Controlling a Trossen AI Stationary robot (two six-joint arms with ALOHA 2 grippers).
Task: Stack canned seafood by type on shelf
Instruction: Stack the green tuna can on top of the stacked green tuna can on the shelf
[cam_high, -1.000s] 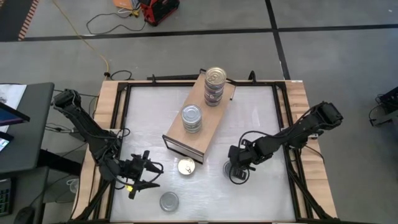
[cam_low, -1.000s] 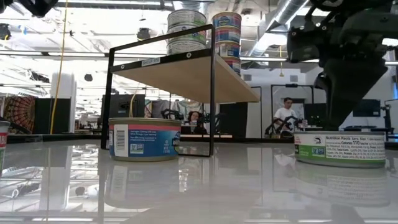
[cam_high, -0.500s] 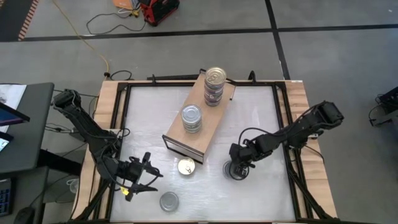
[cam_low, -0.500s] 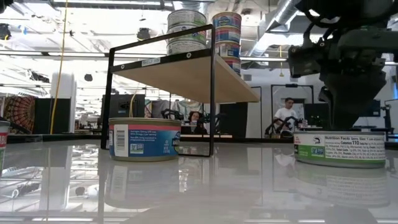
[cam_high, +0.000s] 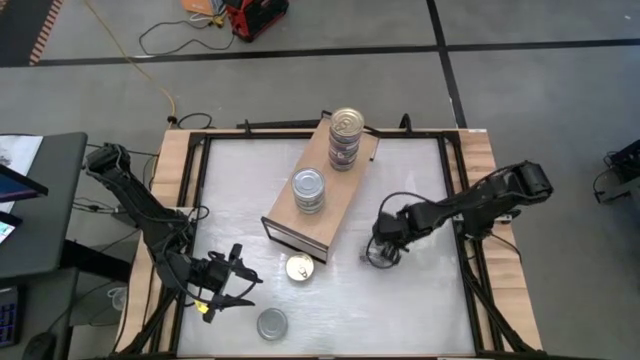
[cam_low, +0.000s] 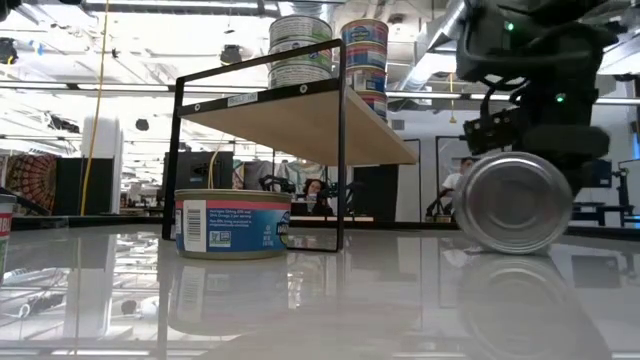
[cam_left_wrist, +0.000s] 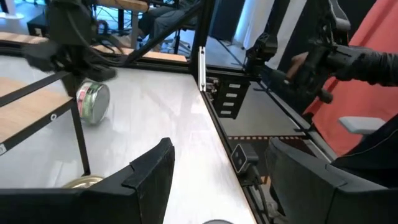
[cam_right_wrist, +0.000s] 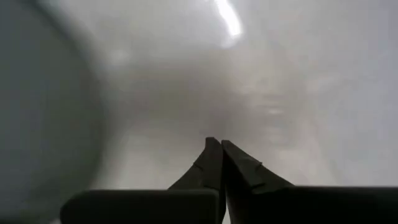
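From above, we see the shelf (cam_high: 322, 190) lying diagonally across the white desk (cam_high: 420, 300), with a tall stack of cans (cam_high: 345, 138) at its far end and a shorter silver-lidded stack (cam_high: 309, 190) nearer its middle. A gold-lidded can (cam_high: 299, 267) sits on the desk just off the shelf's near corner, and a grey-lidded can (cam_high: 271, 323) lies nearer the front edge. The left gripper (cam_high: 238, 279) is held high over the desk's left front, between those two loose cans and apart from both. The right gripper (cam_high: 381, 252) is down at the desk to the right of the shelf, with a can tipped on its edge (cam_high: 372, 256) right beside it.

From desk level, we see that tipped can (cam_low: 512, 202) standing on its rim with its silver face toward the camera, below the dark right arm. The blue-labelled can (cam_low: 232, 223) stands in front of the shelf's black frame, and the two stacks rise above the board.

In the left wrist view, the left gripper's fingers (cam_left_wrist: 149, 177) stand well apart with nothing between them. Farther off, the tipped can (cam_left_wrist: 93, 101) rests beyond the shelf leg, under the other arm.

In the right wrist view, the right gripper's fingers (cam_right_wrist: 236, 165) are pressed together on nothing, over blurred desk; a grey shape at one side is too blurred to name.
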